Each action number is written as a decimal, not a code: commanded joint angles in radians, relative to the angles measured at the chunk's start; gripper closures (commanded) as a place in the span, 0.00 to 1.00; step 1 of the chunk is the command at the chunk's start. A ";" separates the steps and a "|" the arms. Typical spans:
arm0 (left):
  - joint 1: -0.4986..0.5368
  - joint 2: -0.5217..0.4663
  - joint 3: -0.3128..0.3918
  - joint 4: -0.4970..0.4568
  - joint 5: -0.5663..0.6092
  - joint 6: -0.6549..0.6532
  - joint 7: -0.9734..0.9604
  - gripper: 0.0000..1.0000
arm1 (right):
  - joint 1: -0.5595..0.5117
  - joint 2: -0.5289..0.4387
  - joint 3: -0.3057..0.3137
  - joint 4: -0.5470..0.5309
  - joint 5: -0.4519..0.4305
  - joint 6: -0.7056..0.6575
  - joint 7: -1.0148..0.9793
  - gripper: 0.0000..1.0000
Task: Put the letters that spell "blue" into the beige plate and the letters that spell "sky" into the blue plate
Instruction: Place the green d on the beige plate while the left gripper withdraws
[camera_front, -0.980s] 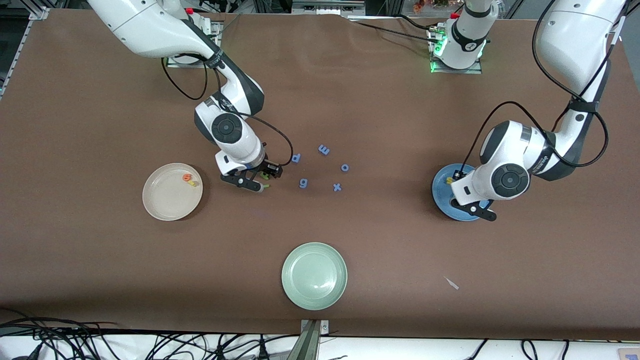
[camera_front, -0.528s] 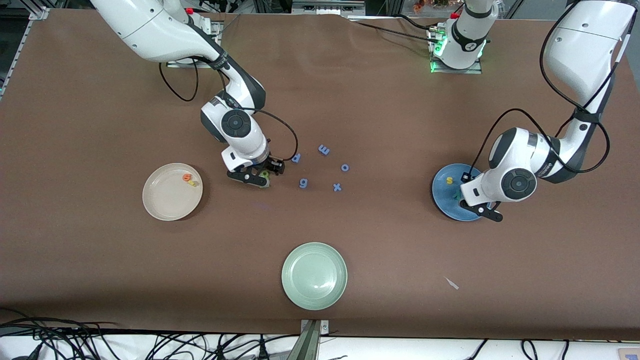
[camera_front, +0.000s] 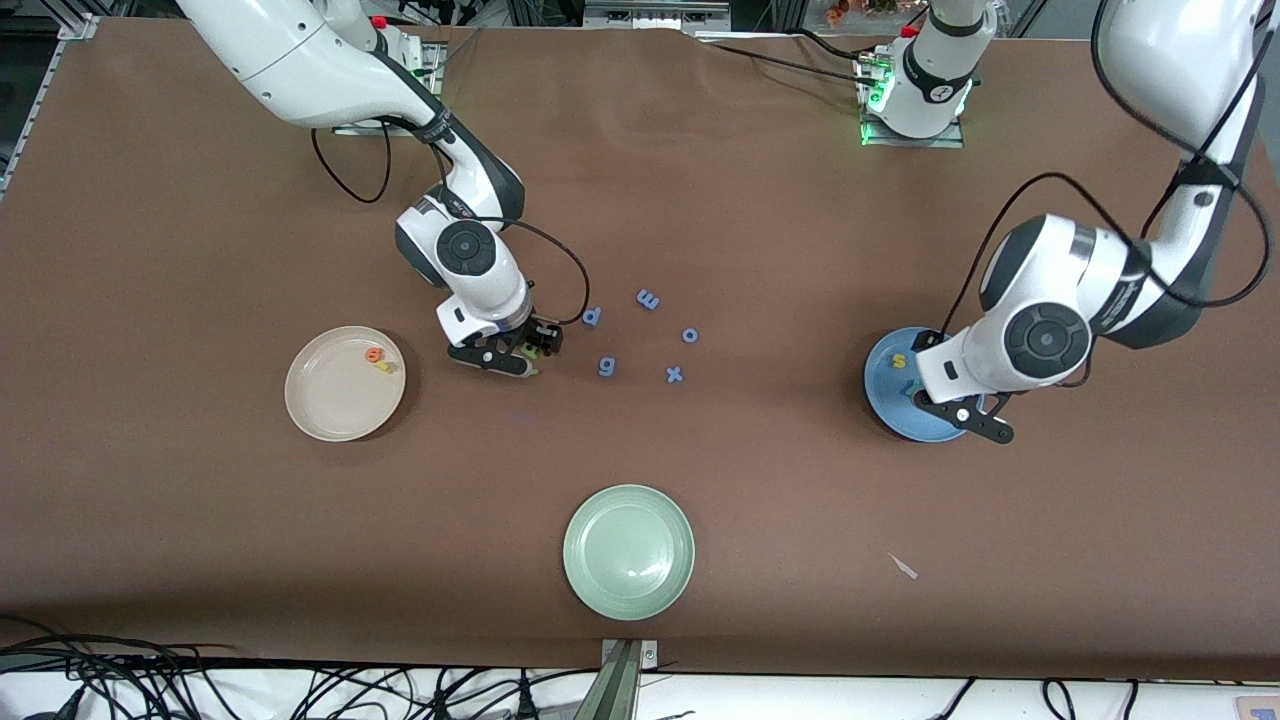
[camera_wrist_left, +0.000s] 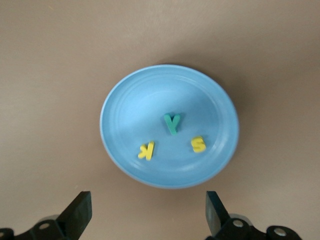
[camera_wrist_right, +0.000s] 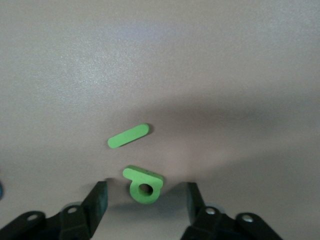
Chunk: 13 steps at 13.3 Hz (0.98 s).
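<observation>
The blue plate (camera_wrist_left: 120, 100) holds a teal y (camera_wrist_left: 172, 123), a yellow k (camera_wrist_left: 147, 150) and a yellow s (camera_wrist_left: 198, 144). My left gripper (camera_wrist_left: 147, 210) hangs open and empty over that plate's (camera_front: 890, 400) rim. My right gripper (camera_wrist_right: 146, 197) stands open low over the table, one finger on each side of the green b (camera_wrist_right: 145, 186) without touching it. The green l (camera_wrist_right: 128, 135) lies just past the b. In the front view the right gripper (camera_front: 512, 357) is between the beige plate (camera_front: 330, 410) and the blue letters. An orange e (camera_front: 373, 353) and a yellow u (camera_front: 384, 367) lie in the beige plate.
Blue letters p (camera_front: 593, 317), m (camera_front: 648, 298), o (camera_front: 690, 335), g (camera_front: 606, 367) and x (camera_front: 675, 375) lie mid-table beside the right gripper. A pale green plate (camera_front: 628, 551) sits nearer the front camera. A small pale scrap (camera_front: 903, 566) lies toward the left arm's end.
My left gripper has gone from shut to wide open over the blue plate, and its arm has lifted a little. My right gripper has shifted slightly over the green b, its fingers a bit narrower.
</observation>
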<state>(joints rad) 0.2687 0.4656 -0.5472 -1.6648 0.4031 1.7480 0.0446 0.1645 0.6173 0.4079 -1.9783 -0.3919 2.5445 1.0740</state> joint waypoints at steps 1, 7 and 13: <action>0.000 -0.016 -0.034 0.164 -0.082 -0.166 -0.014 0.00 | -0.002 0.005 0.000 -0.011 -0.027 0.033 0.020 0.36; -0.025 -0.108 0.021 0.361 -0.162 -0.349 -0.002 0.00 | -0.002 0.007 0.000 -0.013 -0.031 0.037 0.014 0.85; -0.270 -0.425 0.501 0.024 -0.443 -0.043 -0.006 0.00 | -0.037 -0.098 -0.017 0.007 -0.022 -0.142 -0.179 0.92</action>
<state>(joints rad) 0.0362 0.1899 -0.1229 -1.4191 0.0069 1.5744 0.0395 0.1573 0.5928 0.3927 -1.9696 -0.4094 2.4948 0.9879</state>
